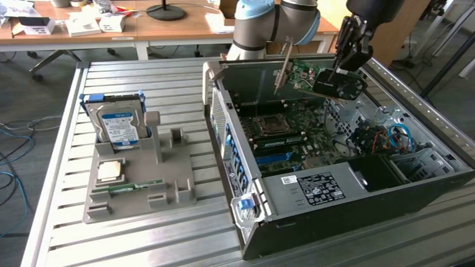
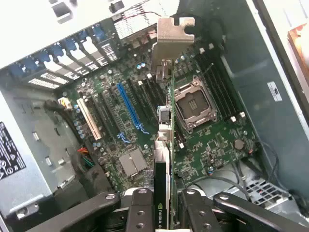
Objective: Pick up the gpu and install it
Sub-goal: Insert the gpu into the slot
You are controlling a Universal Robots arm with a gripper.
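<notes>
at the upper right of the exterior view, the gpu is held in the air by the gripper, whose fingers are clamped on its black fan block. it is hung above the open computer case, over the motherboard, with its silver bracket farthest from the gripper.

Hard drive upright in grey holder, frame left; memory stick flat on holder below it; slatted metal table; wooden desks upper left.

Soft, even light fills the exterior view, seemingly from overhead; shadows are faint. Beyond the rim of the case the wrist view burns out white
</notes>
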